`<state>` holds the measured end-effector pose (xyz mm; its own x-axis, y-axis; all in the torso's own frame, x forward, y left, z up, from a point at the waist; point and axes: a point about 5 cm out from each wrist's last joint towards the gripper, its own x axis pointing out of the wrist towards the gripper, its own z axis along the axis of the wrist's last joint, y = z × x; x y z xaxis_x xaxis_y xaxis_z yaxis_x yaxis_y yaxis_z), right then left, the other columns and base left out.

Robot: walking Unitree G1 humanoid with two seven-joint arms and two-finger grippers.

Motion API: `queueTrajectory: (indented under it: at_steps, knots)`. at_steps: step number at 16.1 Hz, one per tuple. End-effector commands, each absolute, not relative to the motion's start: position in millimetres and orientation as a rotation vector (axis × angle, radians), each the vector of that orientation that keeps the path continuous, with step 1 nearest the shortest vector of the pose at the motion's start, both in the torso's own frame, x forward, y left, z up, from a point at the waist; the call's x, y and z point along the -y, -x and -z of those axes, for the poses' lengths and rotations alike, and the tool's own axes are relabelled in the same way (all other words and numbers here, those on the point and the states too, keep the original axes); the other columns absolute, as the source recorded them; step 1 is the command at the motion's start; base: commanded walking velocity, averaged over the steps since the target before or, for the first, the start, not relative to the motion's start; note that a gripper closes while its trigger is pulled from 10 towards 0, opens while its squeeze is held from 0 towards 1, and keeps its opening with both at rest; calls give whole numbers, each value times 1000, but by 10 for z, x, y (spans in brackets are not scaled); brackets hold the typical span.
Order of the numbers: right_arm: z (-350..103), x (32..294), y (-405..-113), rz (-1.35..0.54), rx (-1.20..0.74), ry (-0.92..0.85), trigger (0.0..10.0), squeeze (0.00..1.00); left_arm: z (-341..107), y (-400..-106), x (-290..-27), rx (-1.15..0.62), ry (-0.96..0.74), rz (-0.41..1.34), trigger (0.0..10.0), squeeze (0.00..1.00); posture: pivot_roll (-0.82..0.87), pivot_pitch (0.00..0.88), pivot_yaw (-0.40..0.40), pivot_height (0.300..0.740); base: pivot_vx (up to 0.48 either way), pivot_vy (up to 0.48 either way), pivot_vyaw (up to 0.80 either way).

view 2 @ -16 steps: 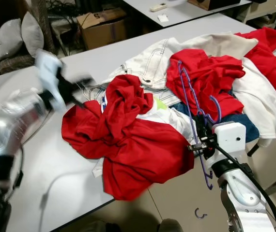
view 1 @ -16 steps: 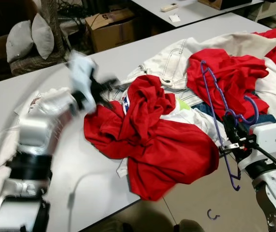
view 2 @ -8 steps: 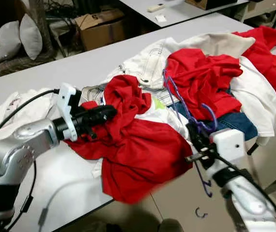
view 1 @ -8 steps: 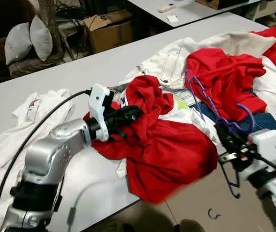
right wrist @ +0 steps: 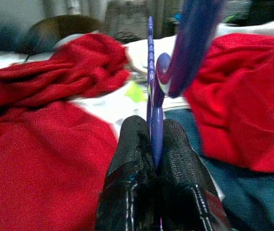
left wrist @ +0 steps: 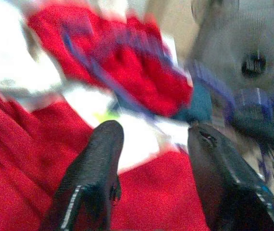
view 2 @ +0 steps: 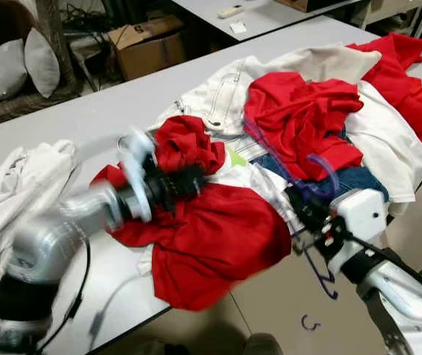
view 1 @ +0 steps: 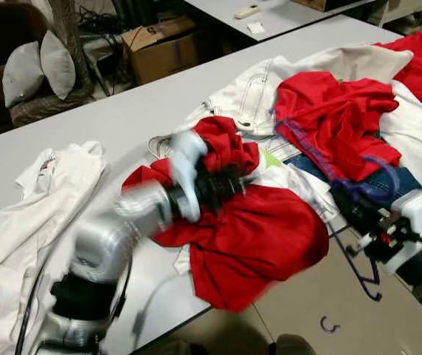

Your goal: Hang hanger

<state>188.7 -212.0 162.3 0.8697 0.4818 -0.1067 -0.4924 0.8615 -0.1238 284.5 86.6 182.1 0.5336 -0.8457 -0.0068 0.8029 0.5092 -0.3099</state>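
A purple wire hanger [right wrist: 150,57] rises tilted over the clothes pile at the table's right end. My right gripper [view 1: 344,198] is shut on its neck, just by the hook, beside the table's edge, and the hanger's bottom loop [view 1: 366,279] dangles over the floor. In the right wrist view the two fingers [right wrist: 175,144] press the wire between them. My left gripper [view 1: 237,183], blurred, reaches over a crumpled red shirt [view 1: 259,240] in the middle of the table. Its fingers [left wrist: 96,168] stand open with nothing between them, just above the red cloth.
A grey table [view 1: 122,111] carries a heap of red, white and denim clothes [view 1: 337,111] and a white garment [view 1: 41,200] at the left. Behind the table are a cardboard box [view 1: 159,44] and grey cushions [view 1: 37,66]. A small purple hook [view 1: 329,325] lies on the floor.
My left arm has swung right and now sits over the red shirt's bunched top. The right gripper with the hanger has shifted a little. The camera has moved slightly.
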Motion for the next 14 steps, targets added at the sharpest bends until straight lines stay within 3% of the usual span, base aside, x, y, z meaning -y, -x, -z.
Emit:
queueTrajectory:
  at_steps: [1,3,6,11,14]
  knots:
    - [-1663,2060,-1854,-571,-77,143,10000,0,-1899,-2925,-980,-116,353,943,10000,1000,-294,0,161,740,0,0,0]
    - [-1698,2081,-1844,-574,-81,140,10000,0,-1966,-2989,-1061,-83,388,895,10000,1000,-294,0,160,740,0,0,0]
    - [-1700,1939,-1685,-715,-146,103,10000,0,-1705,-3109,-1387,-258,42,747,10000,1000,-315,0,169,740,0,0,0]
    - [-1597,1937,-1510,-796,-308,134,10000,0,-1591,-3118,-1449,-341,13,735,10000,1000,-328,0,173,740,0,0,0]
    - [-1553,2060,-1421,-723,-382,122,10000,0,-1642,-3162,-1507,-316,10,709,10000,894,-338,0,176,740,0,0,0]
